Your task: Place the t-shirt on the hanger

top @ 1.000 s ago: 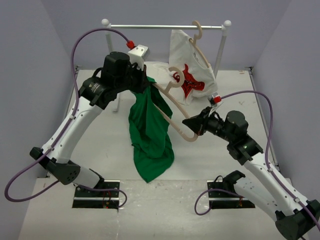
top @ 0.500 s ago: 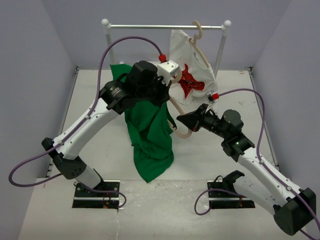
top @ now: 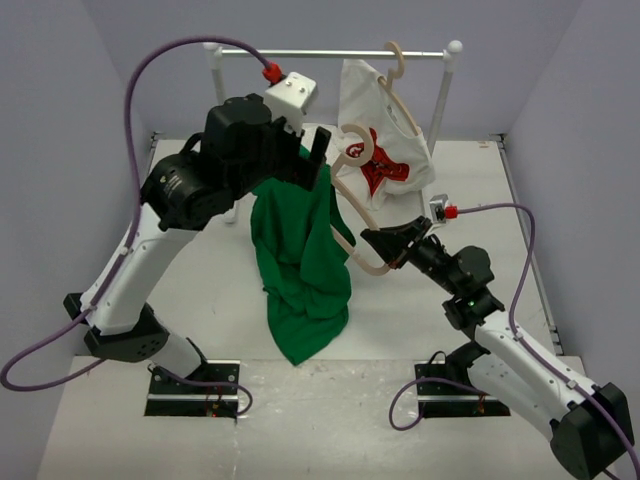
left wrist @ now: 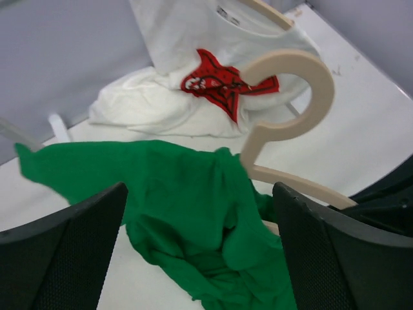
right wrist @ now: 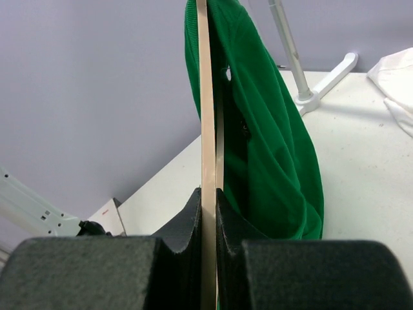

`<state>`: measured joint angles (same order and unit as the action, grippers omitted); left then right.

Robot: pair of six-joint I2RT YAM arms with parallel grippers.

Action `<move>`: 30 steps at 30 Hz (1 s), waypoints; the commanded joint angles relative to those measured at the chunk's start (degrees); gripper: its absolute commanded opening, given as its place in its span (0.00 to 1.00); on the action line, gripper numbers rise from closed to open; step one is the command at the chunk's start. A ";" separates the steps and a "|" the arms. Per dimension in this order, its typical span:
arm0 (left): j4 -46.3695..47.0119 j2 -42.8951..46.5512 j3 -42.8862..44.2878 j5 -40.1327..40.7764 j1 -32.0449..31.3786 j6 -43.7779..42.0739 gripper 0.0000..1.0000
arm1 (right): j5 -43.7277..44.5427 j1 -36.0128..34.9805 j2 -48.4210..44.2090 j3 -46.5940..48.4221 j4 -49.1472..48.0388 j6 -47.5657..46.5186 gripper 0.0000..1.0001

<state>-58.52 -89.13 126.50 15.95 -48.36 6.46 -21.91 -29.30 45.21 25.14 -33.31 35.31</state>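
The green t-shirt (top: pixel 300 260) hangs in a bunch from the left half of the pale wooden hanger (top: pixel 352 150), its hem on the table. My right gripper (top: pixel 385 248) is shut on the hanger's right end and holds it up in the air; in the right wrist view the hanger (right wrist: pixel 206 116) runs edge-on between the pads, with the t-shirt (right wrist: pixel 274 142) beyond. My left gripper (top: pixel 314 162) is open just above the shirt's top, touching nothing. In the left wrist view the t-shirt (left wrist: pixel 187 206) lies below the spread fingers (left wrist: pixel 335 252), beside the hanger's hook (left wrist: pixel 303 97).
A clothes rail (top: pixel 330 52) spans the back, with a white t-shirt with a red print (top: pixel 385 130) on a second hanger trailing onto the table. The rail's left post (top: pixel 214 80) stands behind my left arm. Grey walls close in the table on three sides.
My left gripper has opened and let go of the green t-shirt, then pulled back up. The shirt now hangs from the hanger alone. The right gripper keeps its grip.
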 commanded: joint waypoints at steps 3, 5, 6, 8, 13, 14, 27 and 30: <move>15.63 9.76 -7.30 12.32 0.47 -12.66 1.00 | 0.46 0.30 -2.66 -1.69 -12.83 -3.28 0.00; 23.77 13.80 -15.43 8.34 1.44 -20.24 1.00 | 0.28 0.92 -4.63 -2.73 -12.92 -5.17 0.00; 27.31 14.79 -18.65 0.77 2.42 -24.40 1.00 | -0.27 1.71 -6.10 -3.25 -12.91 -5.71 0.00; 28.11 16.91 -20.53 -10.64 5.81 -29.45 1.00 | -2.96 2.69 -7.22 -3.04 -12.41 -7.80 0.00; 15.94 15.33 -16.55 -38.89 11.05 -42.24 1.00 | -10.71 9.06 -10.12 -3.54 -10.15 -9.22 0.00; 13.83 14.52 -14.45 -40.62 11.18 -43.25 1.00 | -11.74 10.47 -10.57 -3.86 -10.19 -9.37 0.00; 0.88 5.46 -9.17 -45.54 11.44 -47.94 0.89 | -24.68 14.09 -13.83 -3.26 -2.64 -22.39 0.00; -0.05 6.10 -12.32 -45.23 11.44 -48.76 0.84 | -28.40 15.16 -12.91 -2.22 -1.63 -23.04 0.00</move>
<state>-55.76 -84.58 116.60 -26.48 -37.25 -39.49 -44.79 -15.51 31.60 19.07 -34.61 16.27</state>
